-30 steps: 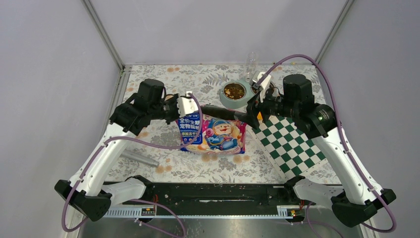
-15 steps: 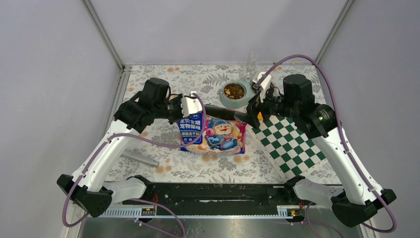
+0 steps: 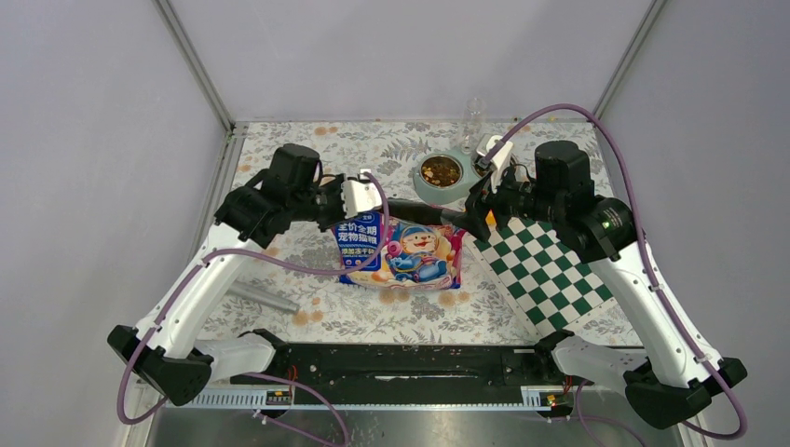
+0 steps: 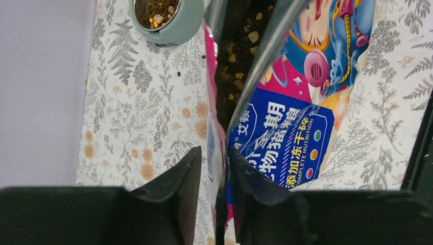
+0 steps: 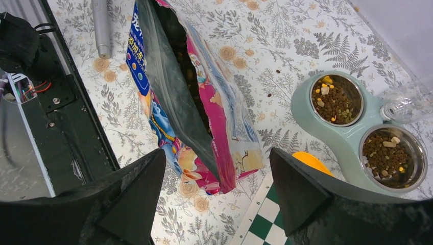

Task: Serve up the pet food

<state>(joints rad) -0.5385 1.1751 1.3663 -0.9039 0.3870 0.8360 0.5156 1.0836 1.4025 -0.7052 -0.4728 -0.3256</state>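
Observation:
The pet food fills both cups of the pale green double bowl (image 3: 463,189), as seen in the top view (image 3: 440,171) and the right wrist view (image 5: 337,100). More kibble (image 4: 239,43) lies inside the open printed bag (image 3: 402,251). My left gripper (image 4: 214,152) is shut on the bag's open edge at its left end (image 3: 361,197). My right gripper (image 5: 217,155) is open wide around the bag's other end (image 5: 224,168), not touching it. An orange scoop (image 5: 311,162) lies beside the bowl, by the right finger.
A green-and-white checkered mat (image 3: 545,265) lies at the right. A grey metal cylinder (image 3: 263,298) lies front left, also in the right wrist view (image 5: 102,28). A clear bottle (image 3: 474,116) stands behind the bowl. The black base rail (image 3: 401,363) runs along the near edge.
My left arm has shifted a little to the right and back, still holding the bag's edge. The right arm has barely moved.

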